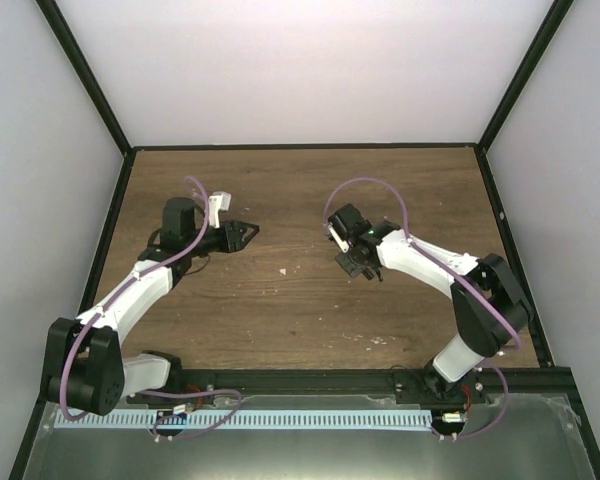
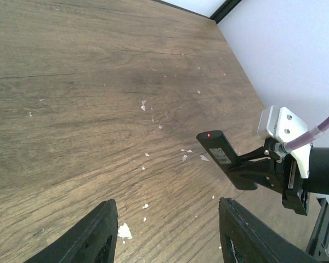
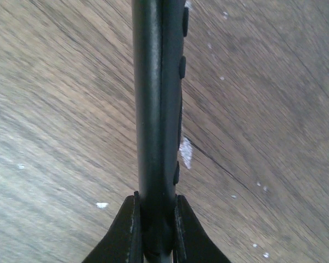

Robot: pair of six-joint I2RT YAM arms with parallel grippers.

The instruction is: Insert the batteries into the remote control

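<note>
Two arms rise from the near edge of the wooden table point(image 1: 280, 190), whose top is dotted with small white flecks. The left gripper point(image 1: 242, 233) sits left of centre over bare wood. Its jaws are about half open with nothing between them, and its own wrist view shows both fingers point(image 2: 93, 235) well apart. Right of centre, the right gripper point(image 3: 156, 203) is clamped on one end of the single remote control point(image 3: 156, 98), which is held out over the wood. The right wrist view shows the remote edge-on, with at least three small buttons point(image 3: 182, 66) standing out along its right side. Only the left wrist view shows its face: a red light point(image 2: 209, 135) glows at the free end, beside a grey patch too small to read.
</note>
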